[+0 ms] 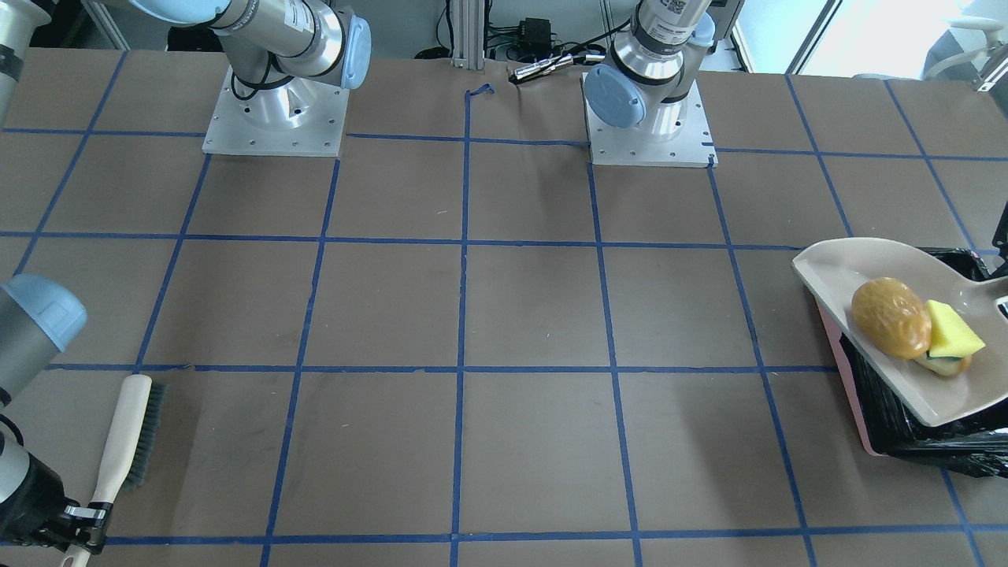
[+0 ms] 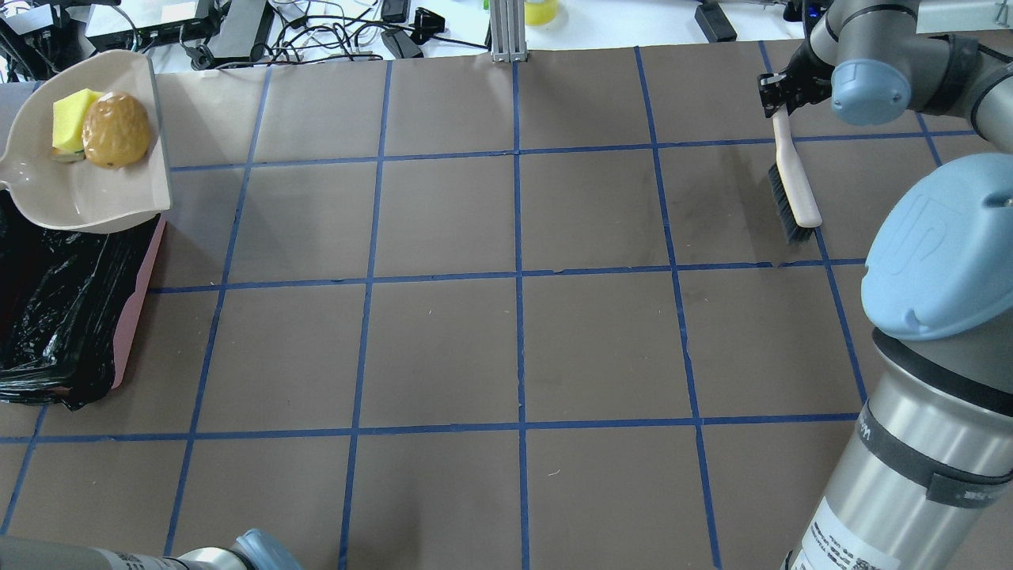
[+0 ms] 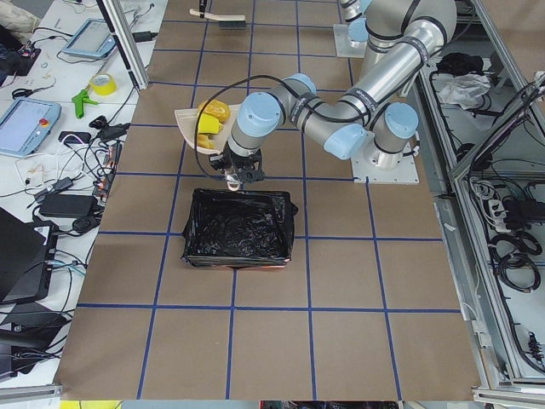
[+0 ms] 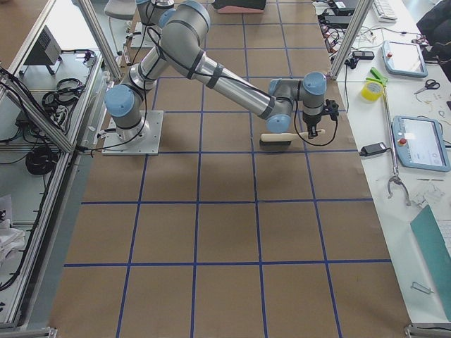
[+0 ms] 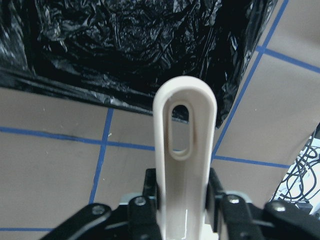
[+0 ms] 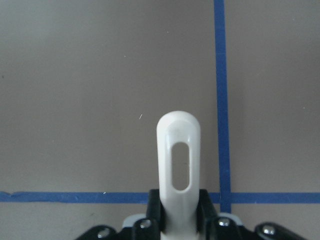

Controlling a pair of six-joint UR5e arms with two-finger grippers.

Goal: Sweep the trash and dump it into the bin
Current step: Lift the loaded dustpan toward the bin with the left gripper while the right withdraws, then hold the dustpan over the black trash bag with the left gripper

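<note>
1. The left gripper (image 5: 182, 192) is clenched on the dustpan (image 2: 87, 198) handle. The right gripper (image 6: 179, 212) grasps the brush (image 2: 794, 190), well apart from the bin (image 2: 141, 305).
2. The trash, a wad (image 2: 116, 131) and a sponge (image 2: 70, 119), lies in the dustpan, which is roughly level at the bin's edge.
3. This looks like the dumping step. The next move is probably to bring the dustpan over the opening and tilt it.

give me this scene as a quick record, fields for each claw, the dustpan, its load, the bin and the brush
left claw: shut on the dustpan handle
right claw: shut on the brush handle
dustpan: held up at one end of the bin
load: amber wad beside yellow sponge; a third scrap peeks from under the sponge
bin: black-lined, no trash seen inside
brush: opposite end of the table, bristles toward it
stage: not yet dumped
</note>
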